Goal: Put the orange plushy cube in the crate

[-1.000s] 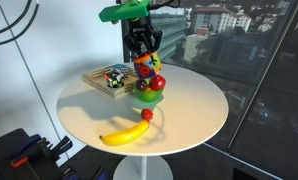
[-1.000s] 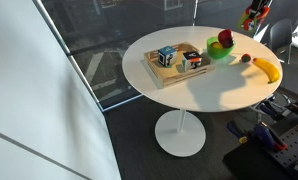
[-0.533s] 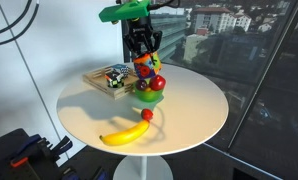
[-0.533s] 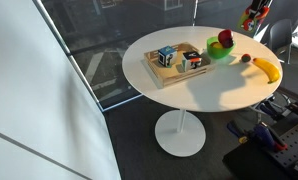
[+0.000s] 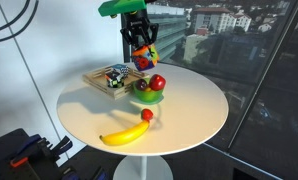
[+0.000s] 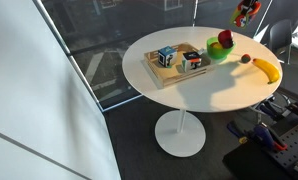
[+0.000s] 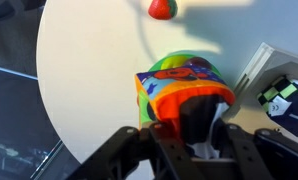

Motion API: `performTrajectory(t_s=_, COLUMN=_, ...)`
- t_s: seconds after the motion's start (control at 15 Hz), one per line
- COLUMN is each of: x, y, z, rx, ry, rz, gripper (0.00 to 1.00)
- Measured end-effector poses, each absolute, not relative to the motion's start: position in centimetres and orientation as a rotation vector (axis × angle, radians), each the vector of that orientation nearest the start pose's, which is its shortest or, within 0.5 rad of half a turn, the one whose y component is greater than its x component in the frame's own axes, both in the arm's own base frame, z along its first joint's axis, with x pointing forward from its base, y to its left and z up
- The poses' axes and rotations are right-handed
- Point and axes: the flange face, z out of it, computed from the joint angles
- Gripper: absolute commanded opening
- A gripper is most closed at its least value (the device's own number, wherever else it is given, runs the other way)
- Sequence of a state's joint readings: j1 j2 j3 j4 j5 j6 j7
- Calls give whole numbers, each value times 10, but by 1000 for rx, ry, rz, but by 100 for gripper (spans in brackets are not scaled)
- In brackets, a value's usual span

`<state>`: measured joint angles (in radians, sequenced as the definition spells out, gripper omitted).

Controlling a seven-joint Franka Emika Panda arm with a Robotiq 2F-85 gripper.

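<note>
1. Jaws: I find them clamped on the orange plushy cube (image 5: 142,58). In the wrist view the cube (image 7: 184,85) sits pinched between the two dark fingers (image 7: 199,125), its soft top bulging around them.
2. Cube position: held in the jaws, raised well clear of the white round surface (image 5: 189,110). It is also seen high near the frame top in an exterior view (image 6: 245,13), touching nothing but the jaws.
3. Crate (image 5: 94,78): resting on the surface, below the jaws and off to one side. Only its corner (image 7: 254,65) enters the wrist view, beside the held cube. The cube is not in it.
4. Crate contents: a black-and-white patterned cube (image 7: 281,100) lies inside. An exterior view shows two cubes in the crate (image 6: 159,78).
5. Green bowl (image 5: 149,97) of fruit, with a red apple (image 5: 157,83): below the jaws. I cannot tell whether it lies directly beneath.
6. A small red fruit (image 7: 162,9) lies on the surface beyond the jaws; a banana (image 5: 124,135) lies well apart from them.
</note>
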<state>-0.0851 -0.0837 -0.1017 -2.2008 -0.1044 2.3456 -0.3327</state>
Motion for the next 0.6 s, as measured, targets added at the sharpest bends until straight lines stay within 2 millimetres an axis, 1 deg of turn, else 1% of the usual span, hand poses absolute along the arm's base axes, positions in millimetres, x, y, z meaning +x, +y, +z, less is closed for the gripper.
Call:
performTrajectory(t_s=0.2, x=544, y=-80, z=448, rx=-3233, ry=-400, rz=-361, gripper=17)
performTrajectory(t_s=0.33, x=557, y=-61, z=447, rx=-3225, ry=-444, rz=-373, gripper=17)
performTrajectory(t_s=0.47, x=569, y=-41, z=440, rx=-3213, ry=-501, rz=-381, gripper=17)
performTrajectory(t_s=0.6, x=581, y=-21, z=427, rx=-3200, ry=-550, rz=-380, gripper=17)
